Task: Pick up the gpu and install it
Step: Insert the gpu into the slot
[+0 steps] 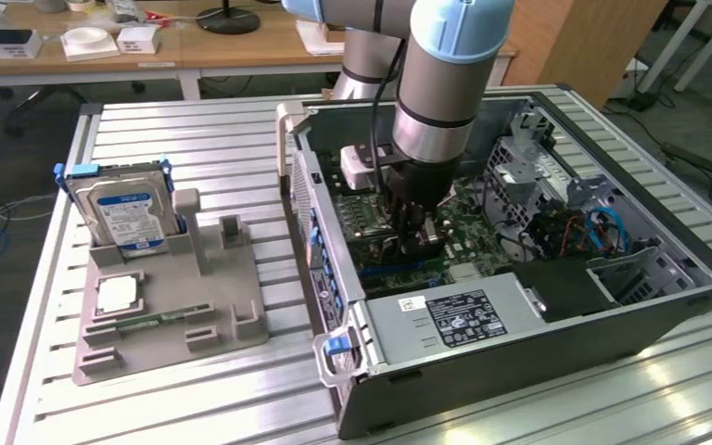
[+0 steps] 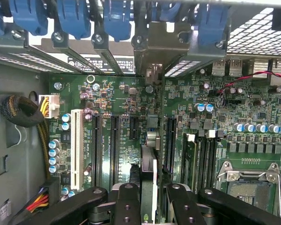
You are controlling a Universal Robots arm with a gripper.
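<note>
The gpu [image 2: 149, 168] is pinched edge-on between my gripper's [image 2: 152, 199] two black fingers [image 2: 127, 201]. In the wrist view I see its silver end bracket [image 2: 154, 47] up against the row of slot covers with blue clips [image 2: 117, 18]. The card stands upright over the green motherboard [image 2: 122, 136], right next to a long black slot [image 2: 170, 138]. I cannot tell if it is pushed all the way in. From the exterior view, my arm [image 1: 449, 74] reaches straight down into the open computer case [image 1: 653, 278]. On the exterior view's left, a hard drive [image 1: 121, 211] stands in a grey holder [image 1: 171, 320] on the table [image 1: 208, 130].
</note>
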